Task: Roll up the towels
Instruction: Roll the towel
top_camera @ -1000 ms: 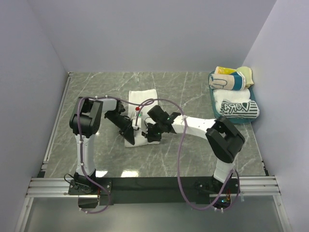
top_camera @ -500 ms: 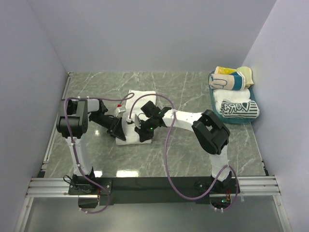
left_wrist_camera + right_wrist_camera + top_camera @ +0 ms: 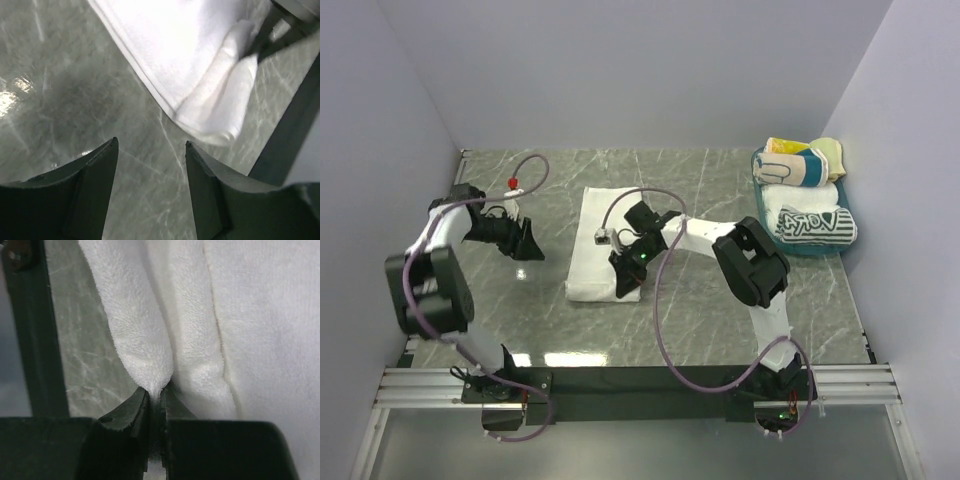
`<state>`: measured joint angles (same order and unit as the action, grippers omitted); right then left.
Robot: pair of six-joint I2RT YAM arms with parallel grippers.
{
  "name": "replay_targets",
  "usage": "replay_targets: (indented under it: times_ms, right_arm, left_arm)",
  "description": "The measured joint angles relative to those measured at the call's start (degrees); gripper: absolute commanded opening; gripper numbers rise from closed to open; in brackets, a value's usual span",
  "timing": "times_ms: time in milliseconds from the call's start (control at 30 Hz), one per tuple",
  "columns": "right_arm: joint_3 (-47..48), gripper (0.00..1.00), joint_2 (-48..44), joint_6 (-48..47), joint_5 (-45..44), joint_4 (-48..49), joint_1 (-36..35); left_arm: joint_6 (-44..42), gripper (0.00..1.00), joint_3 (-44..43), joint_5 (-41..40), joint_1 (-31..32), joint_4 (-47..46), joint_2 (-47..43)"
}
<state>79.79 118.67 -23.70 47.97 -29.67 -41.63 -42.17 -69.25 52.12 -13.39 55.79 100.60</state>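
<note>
A large white towel [image 3: 600,235] lies flat on the marble table, its near end turned over into a short roll [image 3: 225,105]. My right gripper [image 3: 628,282] is shut on the right end of that roll, pinching a fold of cloth [image 3: 150,365] between its fingertips. My left gripper [image 3: 532,248] is open and empty, well left of the towel; in the left wrist view its jaws stand apart over bare marble, with the towel [image 3: 180,55] beyond them. Two rolled towels, a striped one [image 3: 800,162] and a white printed one [image 3: 810,222], lie at the right.
The rolled towels sit in a teal basket [image 3: 761,205] at the right wall. Grey walls enclose the table on three sides. Purple cables loop over both arms. A black rail [image 3: 640,380] runs along the near edge.
My left arm has let go of the towel's roll and swung out left, away from the towel. My right gripper has stayed shut on the roll's right end and shifted slightly left.
</note>
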Motion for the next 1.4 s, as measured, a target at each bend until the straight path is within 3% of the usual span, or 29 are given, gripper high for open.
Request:
replay_targets:
  times_ms: [267, 500, 667, 867, 967, 1100, 1300, 1400]
  right_arm:
    - [11.0, 0.0, 10.6, 5.9, 10.3, -11.8, 3.7]
    - [21.7, 0.0, 18.9, 8.1, 14.3, -23.3, 4.2]
    - [26.3, 0.0, 22.4, 9.0, 15.7, -28.9, 4.5]
    - [28.3, 0.0, 24.3, 9.1, 16.7, -32.3, 4.6]
    - [28.3, 0.0, 24.8, 9.1, 17.3, -33.4, 4.6]
    - [28.3, 0.0, 25.1, 9.1, 17.7, -34.4, 4.6]
    - [29.0, 0.22, 25.1, 9.2, 17.0, -35.2, 5.0]
    - [29.1, 0.36, 24.7, 9.6, 16.1, -35.5, 5.3]
  left_arm:
    - [-9.0, 0.71, 19.8, -5.6, 5.3, -10.8, -30.3]
    - [-15.1, 0.75, 36.0, -13.3, 22.4, -21.3, -46.6]
    - [-15.9, 0.75, 41.2, -19.3, 34.0, -30.1, -48.5]
    - [-18.9, 0.74, 42.9, -24.0, 39.6, -38.5, -44.5]
    - [-21.2, 0.68, 43.6, -26.5, 40.9, -42.1, -40.7]
    - [-24.1, 0.41, 43.7, -28.1, 41.1, -43.0, -36.3]
    - [-25.7, 0.05, 39.8, -27.8, 41.2, -38.0, -31.5]
    - [-25.0, 0.01, 35.8, -27.3, 41.2, -33.7, -27.5]
